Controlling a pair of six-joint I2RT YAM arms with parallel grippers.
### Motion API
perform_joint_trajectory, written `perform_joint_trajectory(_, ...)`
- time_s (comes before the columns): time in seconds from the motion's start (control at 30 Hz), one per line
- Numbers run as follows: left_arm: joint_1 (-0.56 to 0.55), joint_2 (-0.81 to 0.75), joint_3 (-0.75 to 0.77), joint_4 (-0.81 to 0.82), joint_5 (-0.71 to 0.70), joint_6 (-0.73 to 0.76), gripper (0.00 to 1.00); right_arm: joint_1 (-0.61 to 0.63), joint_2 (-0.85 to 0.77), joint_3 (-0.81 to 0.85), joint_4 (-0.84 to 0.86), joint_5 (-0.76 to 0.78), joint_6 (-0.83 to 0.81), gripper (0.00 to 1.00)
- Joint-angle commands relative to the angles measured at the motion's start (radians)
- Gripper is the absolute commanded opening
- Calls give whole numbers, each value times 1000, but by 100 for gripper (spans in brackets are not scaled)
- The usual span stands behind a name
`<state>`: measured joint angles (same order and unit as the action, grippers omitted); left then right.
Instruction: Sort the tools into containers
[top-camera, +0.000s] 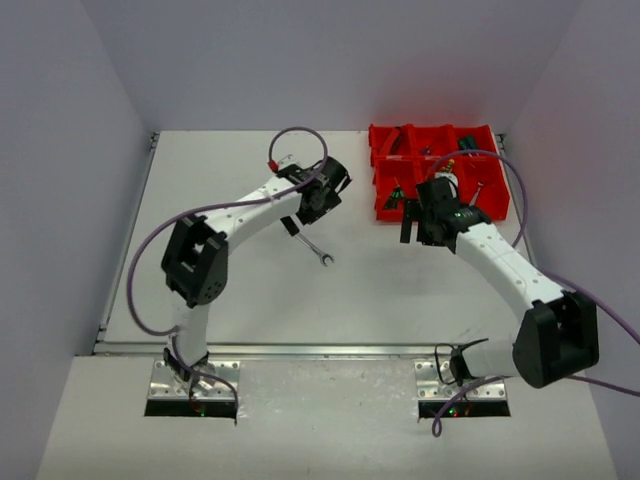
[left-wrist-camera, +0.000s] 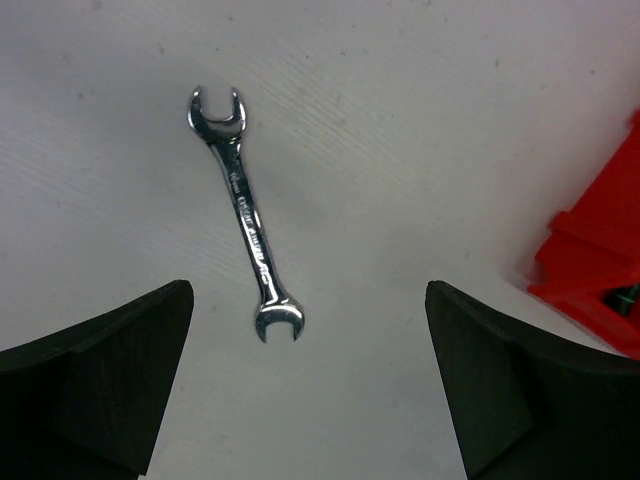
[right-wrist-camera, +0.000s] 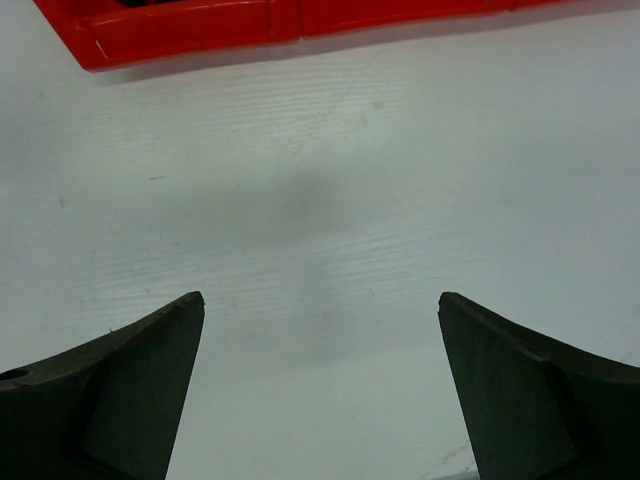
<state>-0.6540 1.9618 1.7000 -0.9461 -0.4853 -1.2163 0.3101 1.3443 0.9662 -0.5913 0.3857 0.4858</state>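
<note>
A silver double-ended wrench (top-camera: 315, 250) lies flat on the white table, shown lengthwise in the left wrist view (left-wrist-camera: 245, 215). My left gripper (top-camera: 297, 224) hovers just behind it, open and empty (left-wrist-camera: 308, 290), with the wrench's near end between the fingers' line and a little ahead. The red containers (top-camera: 435, 170) stand at the far right and hold several tools with green, black and red handles. My right gripper (top-camera: 410, 232) is open and empty (right-wrist-camera: 320, 297) over bare table just in front of the bins' near left corner.
The bins' red front wall (right-wrist-camera: 200, 35) runs along the top of the right wrist view. A corner of the bins (left-wrist-camera: 600, 260) shows at the right of the left wrist view. Grey walls enclose the table on three sides.
</note>
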Motion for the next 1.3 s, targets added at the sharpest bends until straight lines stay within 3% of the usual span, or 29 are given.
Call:
perform_joint_trajectory(0.0,84,146,91,-115,108,-55,98,0,-139,-37,-14,31,36,99)
perform_joint_trajectory(0.1,108,202,70,-43,194,-34,96,0,-195,-84,38,-48,22,99)
perform_joint_trajectory(0.27,115,274,111,-41,206,-24,94,0,-255,-149,117,-132,-3,99)
perform_joint_trajectory(0.53,123,326,95,-70,328,-4,84,0,-268,-158,99,-86,-6,99)
perform_joint_trajectory(0.83,122,266,12,-80,289,-30,68,0,-307,-178,112,-84,-3,99)
perform_joint_trajectory(0.93,122,282,30,-93,273,-28,51,0,-318,-185,114,-79,-1,99)
perform_joint_trajectory(1.1,122,301,15,-75,296,-18,5,-1,-351,-199,132,-70,3,99)
perform_joint_trajectory(1.27,120,248,-59,0,309,36,0,0,-382,-230,185,-120,0,99)
